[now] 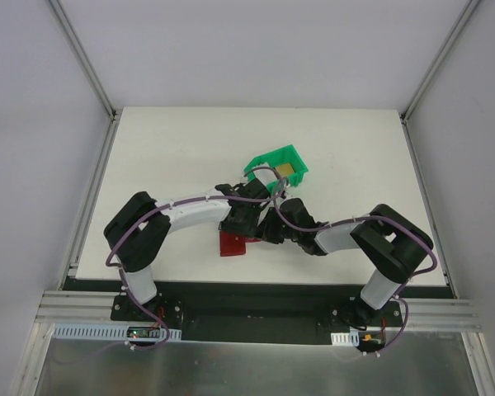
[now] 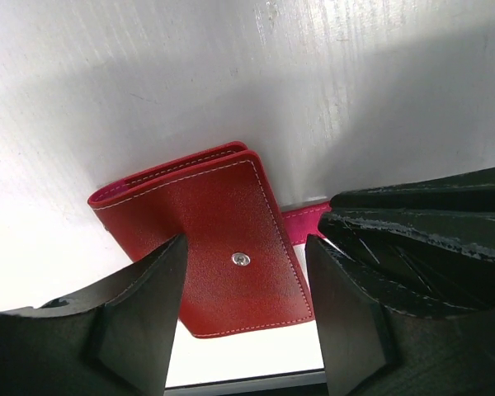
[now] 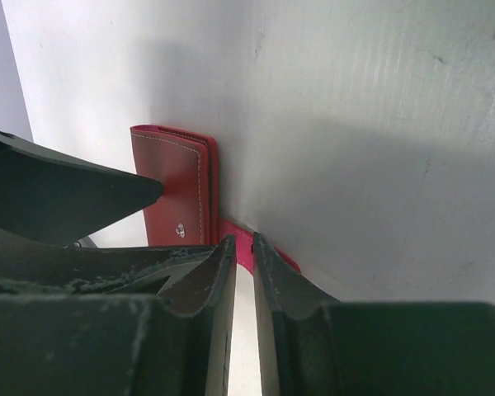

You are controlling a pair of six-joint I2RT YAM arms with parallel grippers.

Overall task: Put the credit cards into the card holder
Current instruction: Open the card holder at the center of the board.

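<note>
Surface: white counter [image 1: 190, 148], grey walls around
Right gripper [image 3: 243, 241]: jaws clenched on the pink tab of the card holder [image 2: 206, 223]
Left gripper [image 2: 246, 243]: jaws released, straddling the folded card holder
Card holder: flat on the counter, centre of top view
Green bin [image 1: 264, 162]: just upper right, golden credit card [image 1: 287, 169] inside

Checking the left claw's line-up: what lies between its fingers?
The closed red card holder, snap stud showing, sits inside the open left claw; left wrist view shows it.
</note>
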